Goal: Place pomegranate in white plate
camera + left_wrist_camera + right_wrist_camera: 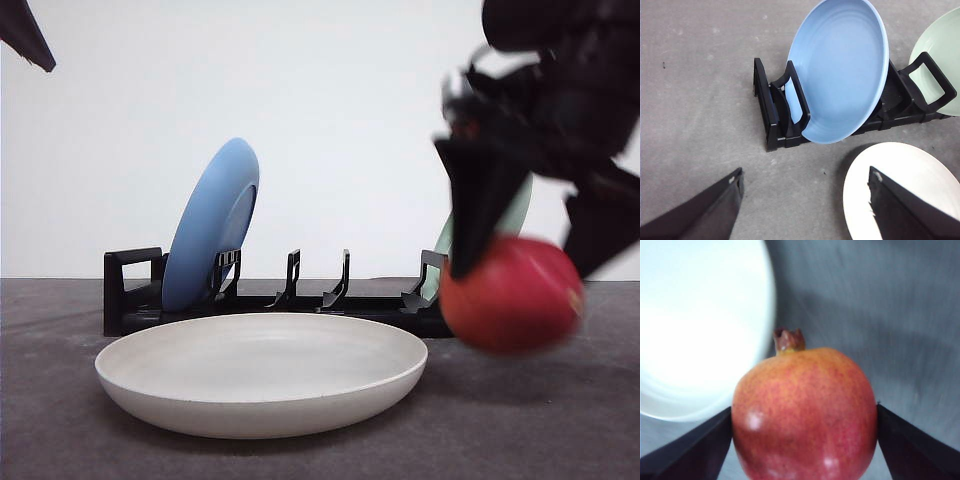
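The red pomegranate [512, 294] hangs in the air at the right, just past the rim of the white plate [200, 400], held by my right gripper [525, 262], which is shut on it. In the right wrist view the pomegranate [805, 412] sits between both black fingers [695, 450], its crown pointing away, with the white plate [700, 325] off to one side below. My left gripper [805, 205] is open and empty, hovering over the table beside the white plate [900, 170]. Its fingertip [25, 35] shows at the front view's upper left corner.
A black dish rack [130, 295] stands behind the white plate, holding an upright blue plate [210, 225] at the left and a pale green plate [515, 215] at the right. Grey tabletop [540, 420] surrounds the plate.
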Available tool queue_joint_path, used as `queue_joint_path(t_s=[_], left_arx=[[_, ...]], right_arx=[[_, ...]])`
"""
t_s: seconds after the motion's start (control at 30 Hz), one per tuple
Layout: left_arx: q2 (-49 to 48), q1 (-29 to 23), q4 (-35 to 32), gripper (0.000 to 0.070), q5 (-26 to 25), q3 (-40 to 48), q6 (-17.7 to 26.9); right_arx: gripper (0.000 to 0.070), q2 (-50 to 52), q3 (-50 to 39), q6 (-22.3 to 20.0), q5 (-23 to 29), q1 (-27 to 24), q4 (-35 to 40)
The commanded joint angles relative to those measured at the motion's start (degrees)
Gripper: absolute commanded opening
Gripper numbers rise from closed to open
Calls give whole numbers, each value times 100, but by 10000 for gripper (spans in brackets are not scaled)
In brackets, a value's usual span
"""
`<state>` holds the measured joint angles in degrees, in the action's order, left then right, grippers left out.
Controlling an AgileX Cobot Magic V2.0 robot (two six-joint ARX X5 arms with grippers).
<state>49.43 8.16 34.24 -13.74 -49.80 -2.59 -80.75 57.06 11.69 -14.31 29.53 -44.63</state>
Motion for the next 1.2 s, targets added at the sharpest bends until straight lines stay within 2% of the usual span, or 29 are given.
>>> queue_joint_path(t_s=[0.0, 0.13, 0.53, 0.77, 1.0, 1.1, 1.17], left_arx=[[33, 22, -43, 473, -28, -37, 0], [35, 22, -42, 473, -28, -37, 0], [37, 22, 87, 473, -28, -37, 2], [44, 22, 86, 473, -28, -37, 2], [44, 22, 87, 473, -28, -37, 2], [44, 22, 87, 473, -28, -37, 2], [47, 22, 87, 473, -28, -37, 2]], right_arx=[[459, -98, 307, -214, -29, 139, -98], [459, -237, 729, -294, -28, 466, -158], [459, -1529, 1461, -298, -39, 1533, 446], [460, -2076, 1666, -313, -51, 1809, 789], [465, -2275, 1666, -312, 68, 1836, 884], [513, -2275, 1666, -314, 125, 1835, 931], [595, -2275, 1668, -315, 87, 1835, 944]])
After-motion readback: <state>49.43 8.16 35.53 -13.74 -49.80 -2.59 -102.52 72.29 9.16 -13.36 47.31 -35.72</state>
